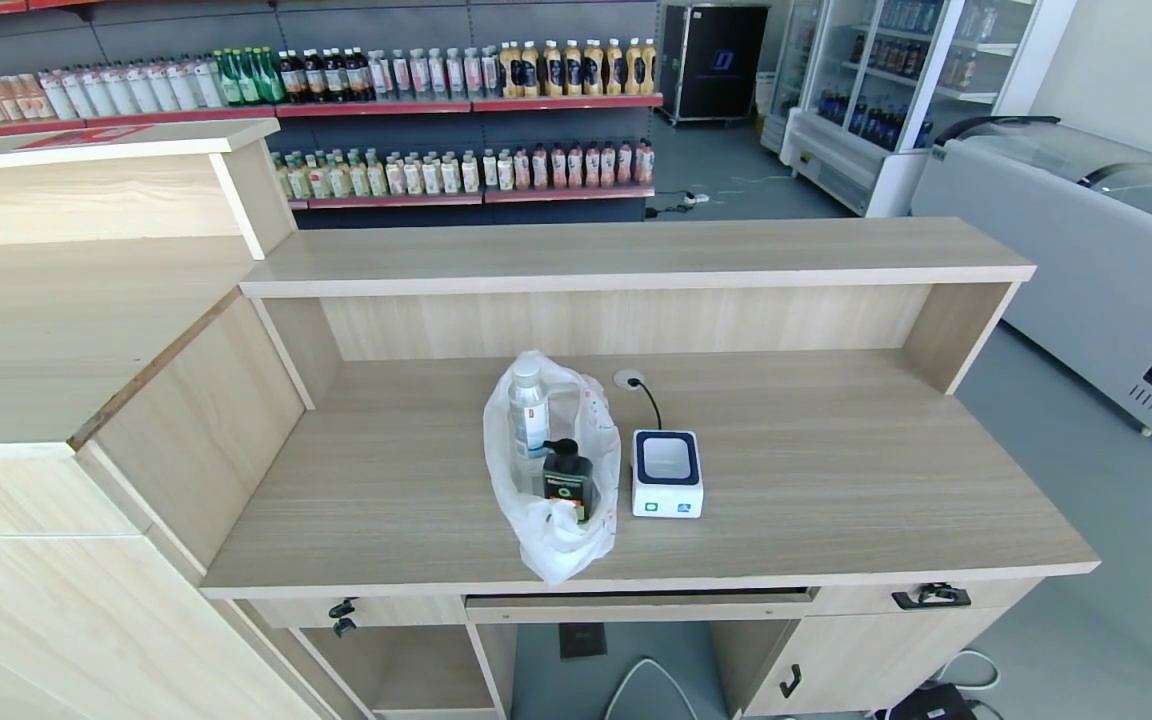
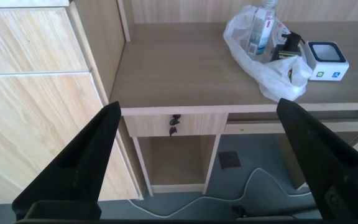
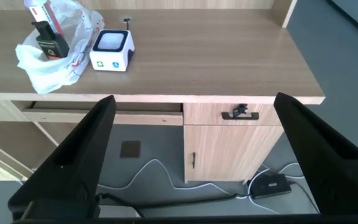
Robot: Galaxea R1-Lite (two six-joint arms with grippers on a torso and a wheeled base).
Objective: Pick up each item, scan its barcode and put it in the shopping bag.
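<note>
Two items, clear bottle [image 1: 528, 405] and pump bottle [image 1: 568, 480], inside shopping bag [image 1: 551, 545] on table [image 1: 836, 480] beside scanner [image 1: 667, 472]. Left end effector [image 2: 197, 103], right end effector [image 3: 194, 98]: both spread apart, empty, below table. Likely finished; keep clear of bag.

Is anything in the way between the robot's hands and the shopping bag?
For the left gripper, nothing visible stands before the shopping bag. For the right gripper, the scanner stands right beside the bag on that side, so that arm would probably have to go over it.
</note>
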